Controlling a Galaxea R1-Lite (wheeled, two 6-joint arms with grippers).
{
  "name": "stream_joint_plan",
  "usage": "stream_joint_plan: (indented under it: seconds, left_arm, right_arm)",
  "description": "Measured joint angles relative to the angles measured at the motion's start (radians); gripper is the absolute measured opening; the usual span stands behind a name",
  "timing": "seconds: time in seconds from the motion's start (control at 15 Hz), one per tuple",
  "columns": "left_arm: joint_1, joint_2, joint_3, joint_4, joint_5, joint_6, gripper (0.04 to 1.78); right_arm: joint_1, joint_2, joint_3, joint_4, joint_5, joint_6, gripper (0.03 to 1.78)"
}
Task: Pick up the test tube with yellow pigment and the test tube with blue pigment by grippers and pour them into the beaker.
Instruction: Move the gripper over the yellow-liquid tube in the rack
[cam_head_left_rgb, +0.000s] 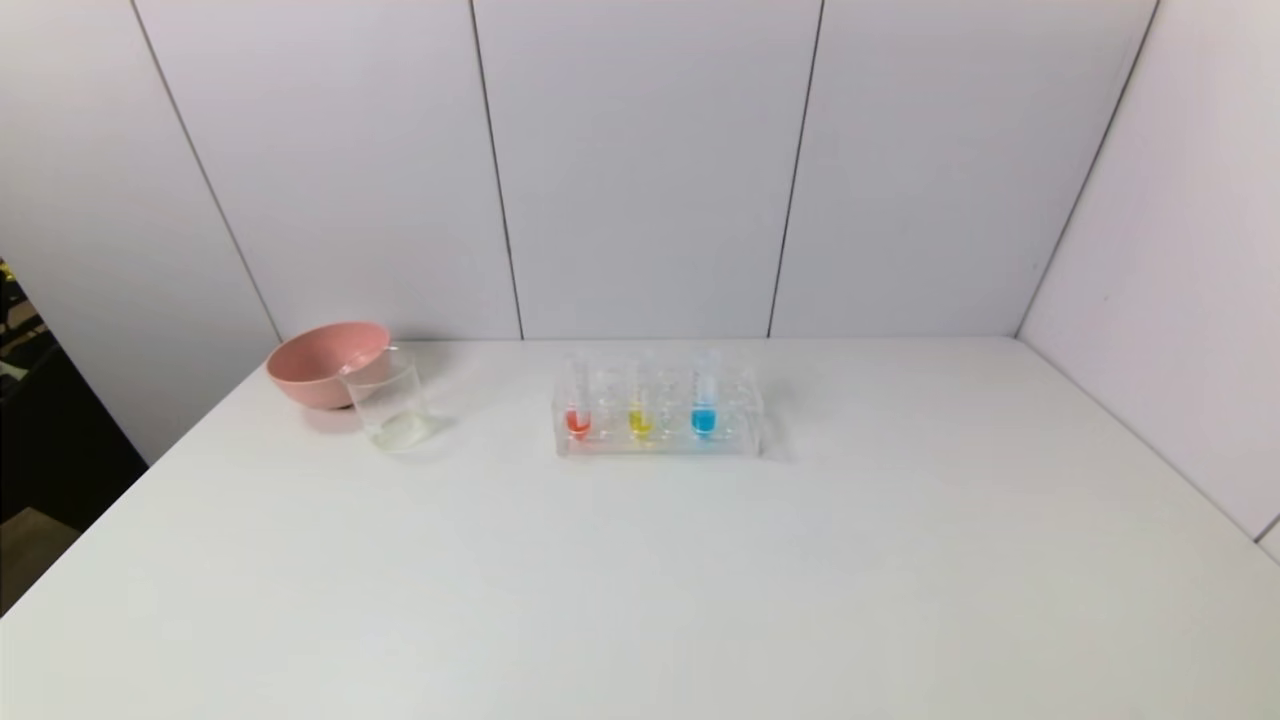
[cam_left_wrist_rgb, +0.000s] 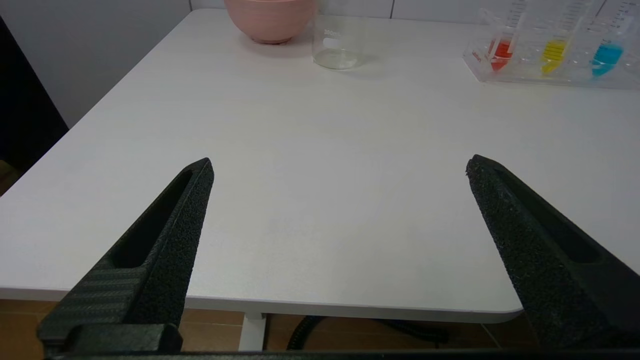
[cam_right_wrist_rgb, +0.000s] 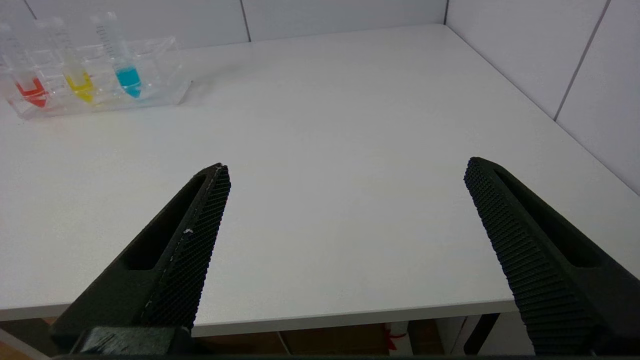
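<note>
White surface (cam_head_left_rgb: 640, 580) is enclosed by pale panelled walls. Yellow tube (cam_head_left_rgb: 640, 420) and blue tube (cam_head_left_rgb: 704, 418) are racked; beaker (cam_head_left_rgb: 390, 405) touches pink bowl (cam_head_left_rgb: 322, 362). Left tool (cam_left_wrist_rgb: 340, 165) and right tool (cam_right_wrist_rgb: 345, 167) are spread at the near edge.

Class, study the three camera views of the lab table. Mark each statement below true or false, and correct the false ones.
1. The yellow tube stands in the rack between the red tube and the blue tube. True.
2. The beaker holds blue liquid. False: it looks clear, with no colour inside.
3. The pink bowl sits just behind the beaker, on the robot's left side of the table. True.
4. The left gripper is shut on the yellow tube. False: it is open and empty, near the table's front edge.
5. The right gripper is open and holds nothing. True.
</note>
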Motion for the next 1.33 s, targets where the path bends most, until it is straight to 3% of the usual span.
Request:
stream_joint_plan:
  seconds: [0.8,1.33]
  left_arm:
    - [-0.003,0.000,-0.002,0.001,0.005,0.010,1.76]
    - [-0.002,0.141,-0.270,0.054,-0.069,0.006,1.76]
  right_arm:
    - [0.000,0.000,0.000,0.000,0.000,0.000,1.71]
    - [0.000,0.000,0.000,0.000,0.000,0.000,1.71]
